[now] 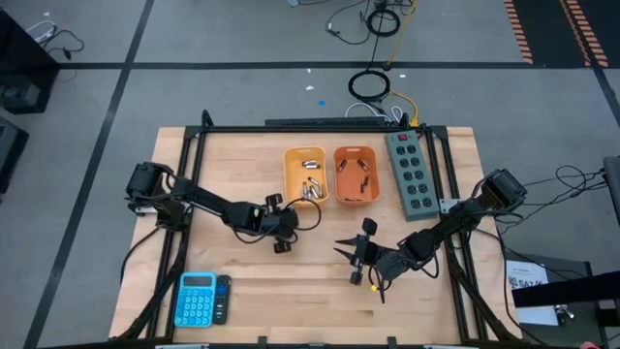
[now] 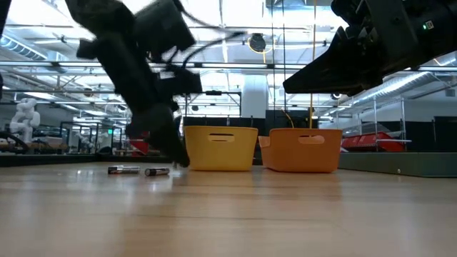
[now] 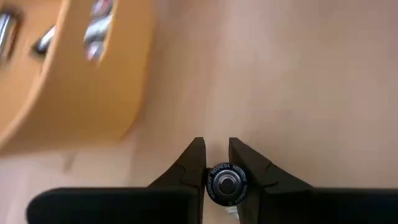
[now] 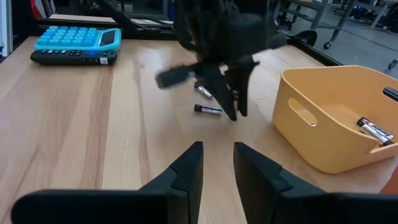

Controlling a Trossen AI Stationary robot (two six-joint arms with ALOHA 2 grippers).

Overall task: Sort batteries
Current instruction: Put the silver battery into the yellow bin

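My left gripper (image 1: pixel 283 231) hangs low over the table, near the yellow bin (image 1: pixel 305 174), and is shut on a battery (image 3: pixel 227 183). The low view shows it (image 2: pixel 175 153) beside the yellow bin (image 2: pixel 220 148). Two loose batteries (image 4: pixel 208 109) lie flat on the wood beside it; the low view has them (image 2: pixel 136 170) too. More batteries (image 4: pixel 373 129) lie inside the yellow bin (image 4: pixel 329 124), and dark ones in the orange bin (image 1: pixel 356 176). My right gripper (image 1: pixel 351 254) hovers open and empty, above the table, nearer the front edge. My left gripper pinches one battery between its two fingers (image 3: pixel 193 168). The wrist view shows the battery's round end cap (image 3: pixel 227 182) end-on, so the battery lies along the fingers, not across them. The fingers come from above, slanting down. Whether its far end touches the table is hidden.
A green power strip (image 1: pixel 407 170) lies right of the orange bin. A blue calculator (image 1: pixel 199 299) sits at the near left corner, also in the right wrist view (image 4: pixel 78 42). Bare wood (image 1: pixel 291 301) lies between the calculator and my right gripper.
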